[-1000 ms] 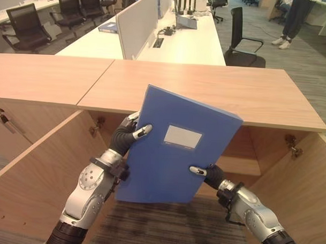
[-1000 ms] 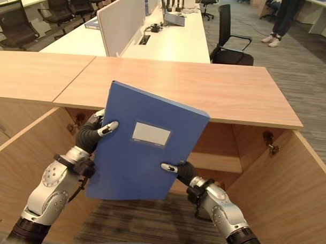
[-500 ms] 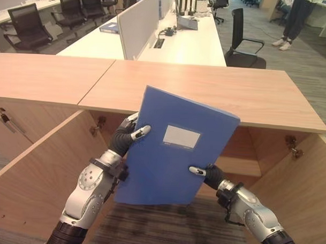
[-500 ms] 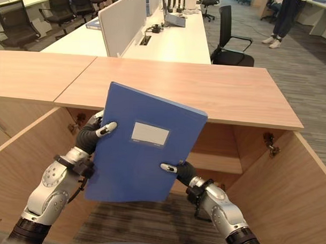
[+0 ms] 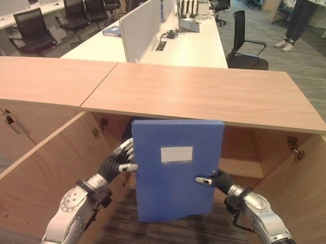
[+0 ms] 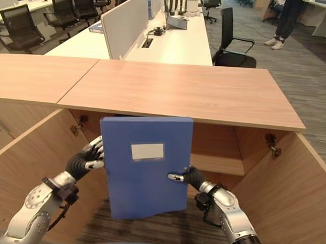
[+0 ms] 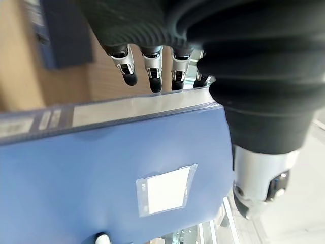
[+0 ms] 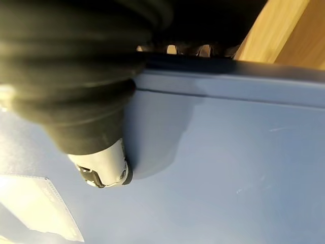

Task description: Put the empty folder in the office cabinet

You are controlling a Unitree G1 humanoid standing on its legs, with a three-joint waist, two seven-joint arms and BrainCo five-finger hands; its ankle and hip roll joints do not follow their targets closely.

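Blue folder (image 5: 175, 168) held upright, label facing the robot, in front of the open office cabinet (image 5: 242, 151); top edge level with the underside of the cabinet's wooden top. Left hand (image 5: 116, 162) on folder's left edge: thumb on the front face, fingers (image 7: 152, 76) reaching past the edge behind, spread open. Right hand (image 5: 217, 180) on the right edge: thumb pressed on the front cover, other fingers behind, clamped. Both cabinet doors swung open. Desks and office chairs (image 5: 32, 32) far behind.
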